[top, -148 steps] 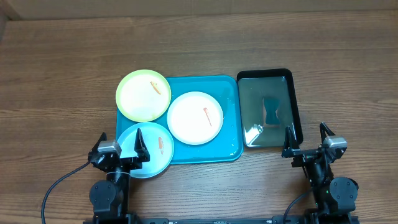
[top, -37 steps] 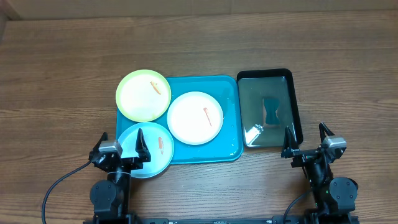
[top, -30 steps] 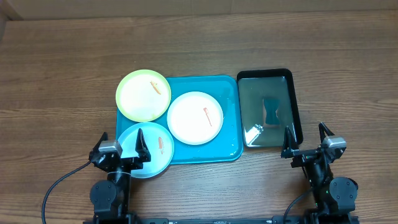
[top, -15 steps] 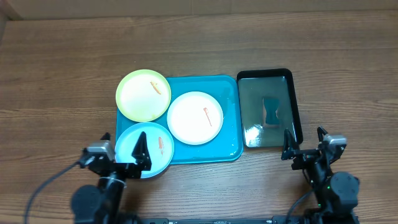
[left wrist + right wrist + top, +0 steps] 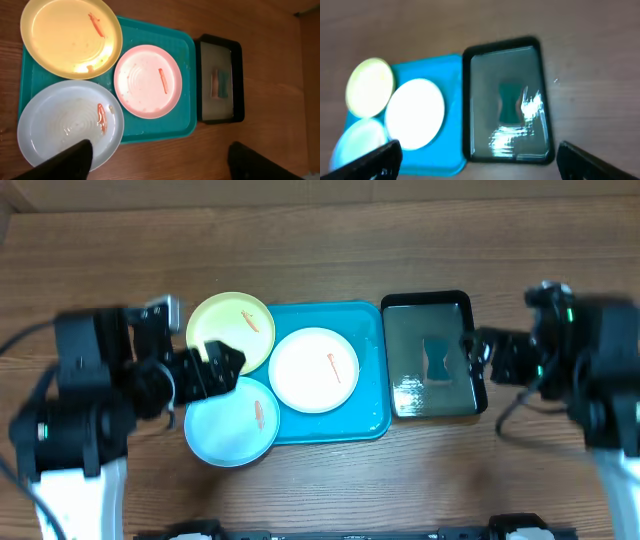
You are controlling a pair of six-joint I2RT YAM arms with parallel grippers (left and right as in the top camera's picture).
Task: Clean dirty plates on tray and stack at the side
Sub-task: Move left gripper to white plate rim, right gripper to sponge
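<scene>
Fingers of the left gripper (image 5: 160,150) stand wide apart with nothing between them, the arm lifted over the left end of the tray (image 5: 340,425). Below it, the yellow-green plate (image 5: 230,332) overhangs the tray's far left corner and the light blue plate (image 5: 232,422) its near left corner. The white plate (image 5: 314,370) lies just right of them, fully inside the rim. Each of the three shows an orange smear, so by the look of it no plate has been cleaned, and no stack has been begun beside the tray; the whole job seems to lie ahead. Right of the tray sits a black tray (image 5: 478,350) holding water and what looks like a sponge (image 5: 436,358). The right gripper (image 5: 479,146) hangs above that side, its fingers likewise spread and empty.
</scene>
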